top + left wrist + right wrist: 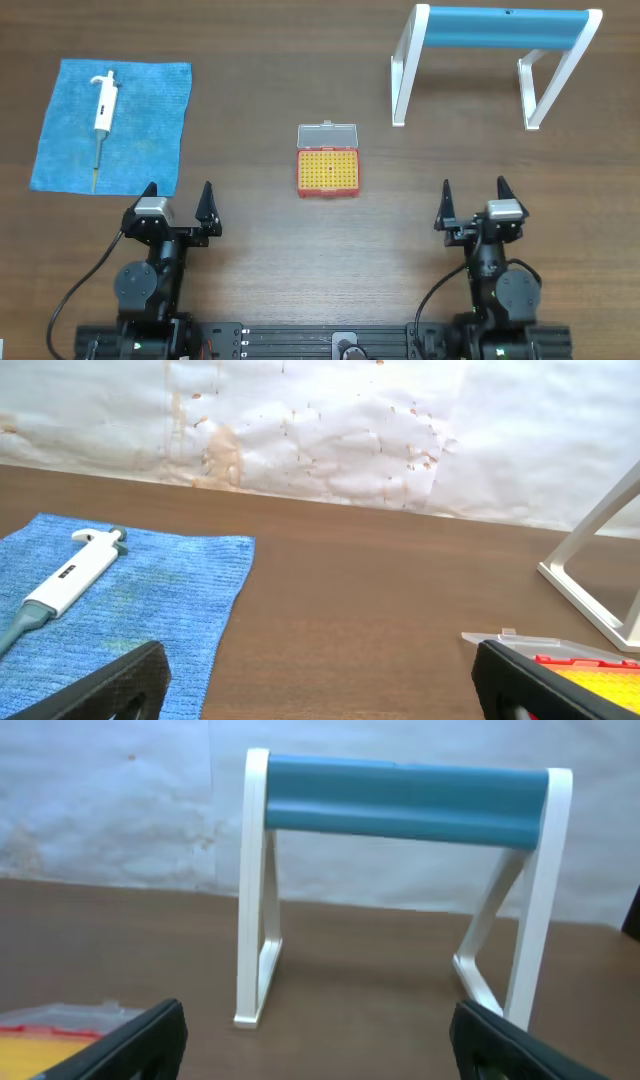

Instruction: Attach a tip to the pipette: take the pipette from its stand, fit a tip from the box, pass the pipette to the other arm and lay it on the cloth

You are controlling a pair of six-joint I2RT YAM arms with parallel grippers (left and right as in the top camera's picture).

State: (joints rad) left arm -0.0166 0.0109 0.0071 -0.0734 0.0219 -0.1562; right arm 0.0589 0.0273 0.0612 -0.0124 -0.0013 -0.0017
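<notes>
**Pipette on the cloth, both arms' fingers open**

You see the white plastic pipette (103, 105) lying on the blue woven cloth (150, 130) at the far left of the brown wooden table (250, 90). Its slim yellowish tip points toward the left arm's side. The left arm's fingers (207, 200) stand open and hold nothing, just beside the cloth's near edge. The right arm's fingers (445, 203) are spread apart and empty too. Between the arms, farther out, sits the red tip box (328, 194) with its clear lid folded back. It is well apart from the white-legged stand with a blue bar (500, 28).
</notes>
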